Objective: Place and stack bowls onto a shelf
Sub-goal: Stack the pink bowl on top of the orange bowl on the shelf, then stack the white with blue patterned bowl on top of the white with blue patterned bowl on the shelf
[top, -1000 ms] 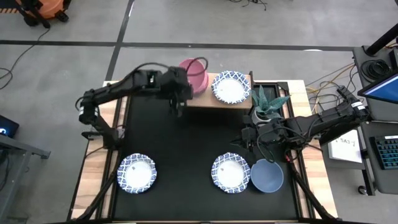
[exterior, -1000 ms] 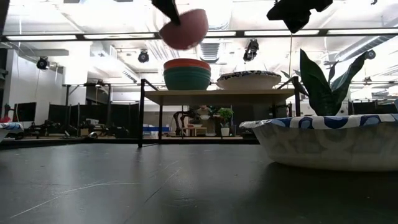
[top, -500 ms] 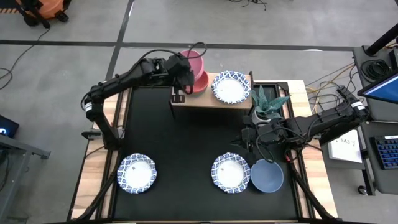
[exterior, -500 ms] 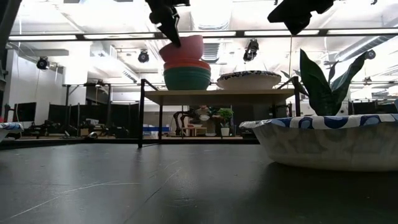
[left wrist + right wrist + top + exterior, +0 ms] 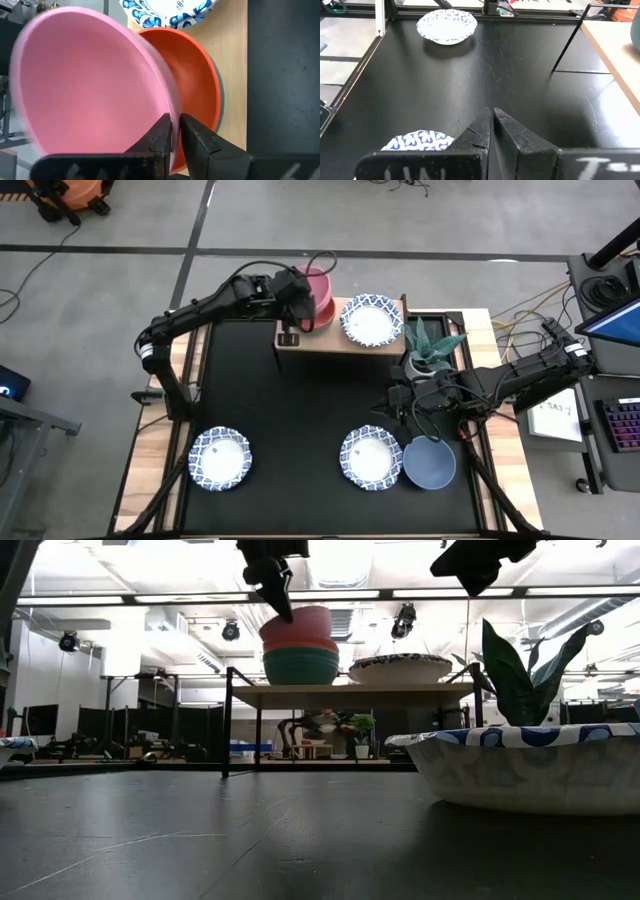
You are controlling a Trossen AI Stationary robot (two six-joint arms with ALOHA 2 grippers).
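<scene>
Black table (image 5: pixel 300 420), wood edges, grey floor around.
High view: left claw (image 5: pixel 300 308) at shelf (image 5: pixel 340 340) left end, fingers nipping pink bowl (image 5: pixel 318 288) rim. Patterned bowl (image 5: pixel 371 319) on shelf right. Two more patterned bowls on table; blue bowl (image 5: pixel 430 463) beside right claw (image 5: pixel 408 402), empty, idle.
Low view: pink bowl atop red bowl (image 5: pixel 299 642), green bowl (image 5: pixel 301 666) beneath.
Left wrist: pink bowl tilted, rim between nearly closed fingers (image 5: pixel 162 137).
Right wrist: fingers (image 5: pixel 479 131) pressed together above table.

Two dark, slender jointed arms with black cables looped alongside. Left tool (image 5: pixel 174 137) ended in two matte black tapered fingers; right tool (image 5: pixel 491 131) alike, white lettering on its body.
</scene>
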